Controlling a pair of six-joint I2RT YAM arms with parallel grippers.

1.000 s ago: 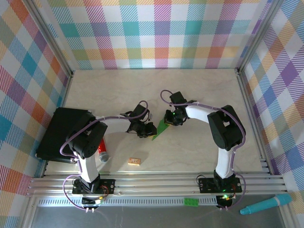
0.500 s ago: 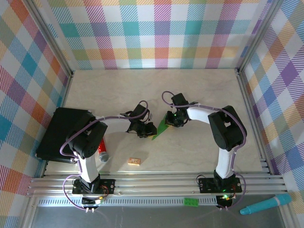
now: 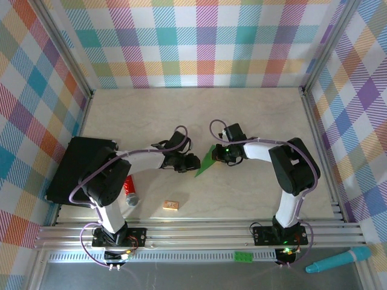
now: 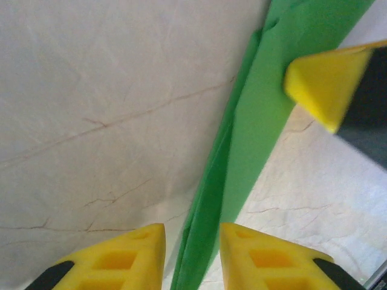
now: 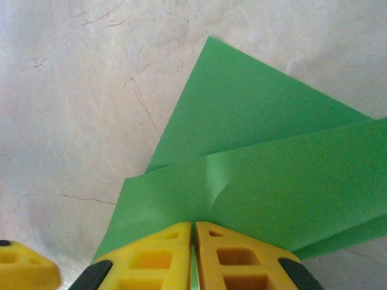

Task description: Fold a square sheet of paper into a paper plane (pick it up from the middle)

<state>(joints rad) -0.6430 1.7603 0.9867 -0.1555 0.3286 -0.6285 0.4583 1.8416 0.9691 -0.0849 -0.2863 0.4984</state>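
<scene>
The right gripper (image 3: 222, 154), clamped on the paper plane (image 3: 205, 163), sits slightly farther right than 1 s ago, and the plane ahead of its fingers shifts with it; the left gripper (image 3: 190, 162) edges after it, beside the plane's tail

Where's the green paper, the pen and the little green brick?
green paper (image 3: 205, 162): top view, middle of the folded strip.
pen (image 3: 338, 260): top view, middle of its barrel.
green brick (image 3: 244, 257): top view, its top face.
</scene>
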